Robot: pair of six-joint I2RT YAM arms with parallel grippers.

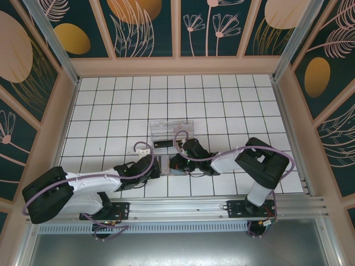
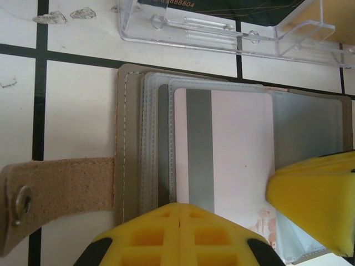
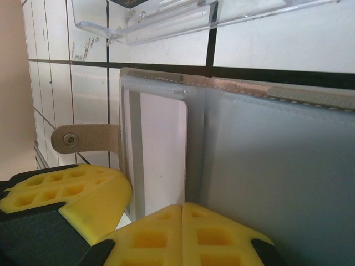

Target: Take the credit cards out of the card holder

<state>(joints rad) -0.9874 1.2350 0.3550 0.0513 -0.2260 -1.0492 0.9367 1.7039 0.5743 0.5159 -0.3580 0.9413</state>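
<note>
- The card holder (image 2: 310, 127) is lying open on the white-tiled table (image 2: 77, 100), near the clear plastic tray (image 2: 222, 30). Its tan tab (image 2: 66, 188), carrying a metal snap (image 2: 22, 200), is sticking out sideways.
- A pale credit card (image 2: 238, 149) with a grey stripe is sitting tucked among the holder's clear sleeves.
- A dark card (image 2: 238, 4) is resting in the tray. The digits "888804" are showing on it, and the rest is being cut off at the frame edge.
- The left hand (image 2: 180, 224) is gripping the holder's near edge, its yellow fingertips pressed together on it.
- The right hand (image 3: 183, 221) is hanging over the grey panel, its fingertips likewise together. Whether they are touching the holder cannot be told.
</note>
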